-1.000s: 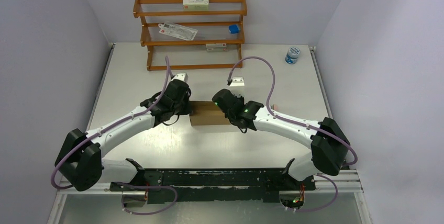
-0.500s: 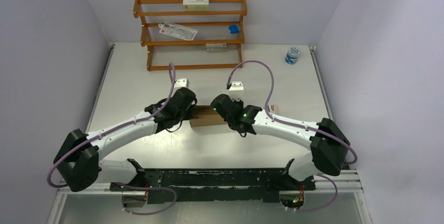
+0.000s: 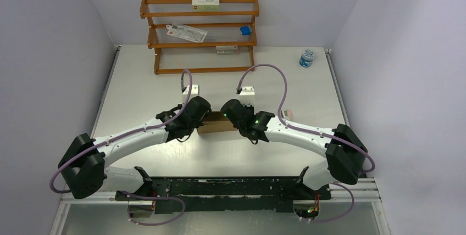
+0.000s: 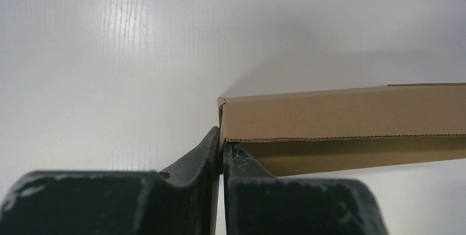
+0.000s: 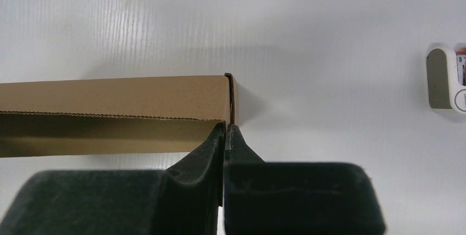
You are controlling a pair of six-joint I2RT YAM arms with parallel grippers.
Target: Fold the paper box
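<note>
The paper box [image 3: 217, 126] is a plain brown cardboard carton lying flat at mid-table between the two wrists. My left gripper [image 3: 201, 118] is at its left end. In the left wrist view the fingers [image 4: 211, 150] are pressed together, and the left end wall of the box [image 4: 340, 111] runs down into the slit of the left gripper [image 4: 221, 136]. My right gripper [image 3: 231, 116] is at the right end. In the right wrist view that gripper [image 5: 226, 128] is shut, with the end flap of the box [image 5: 110, 95] meeting its tips.
A wooden rack [image 3: 200, 34] with printed cartons stands at the back of the table. A blue-lidded jar [image 3: 307, 57] sits at the back right. A small white item [image 5: 444, 78] lies right of the box. Pale walls close in both sides.
The left wrist has slid right and nearer, against the box's left end. The right wrist has edged left. Less of the box shows between them.
</note>
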